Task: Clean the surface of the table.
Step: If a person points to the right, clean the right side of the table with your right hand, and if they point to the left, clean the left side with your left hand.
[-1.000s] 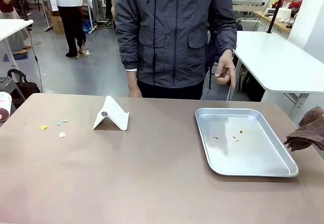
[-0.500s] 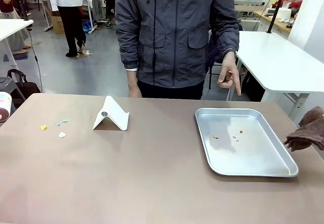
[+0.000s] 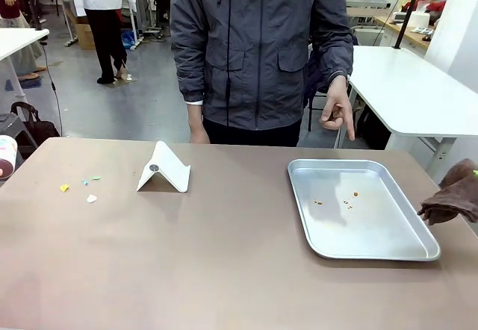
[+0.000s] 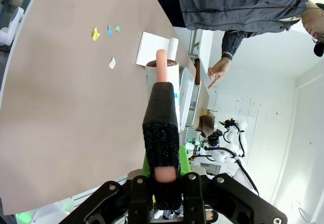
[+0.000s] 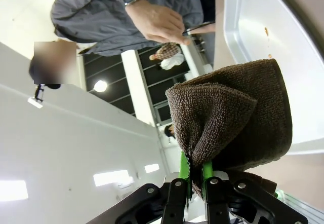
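The front view looks from the near edge across the table point(image 3: 224, 270) at the person point(image 3: 258, 46), with the tray point(image 3: 373, 225) to its right. The left wrist view, rolled sideways, looks from high over the table end farthest from the tray, facing toward it. The right wrist view sits close beside the tray, tilted up at the person. All three views share the person's hand point(image 3: 337, 113).

Bright, even light fell from ceiling lamps point(image 5: 112, 177); soft sheen lay on the tray point(image 3: 388, 233); wrist views curved at edges.
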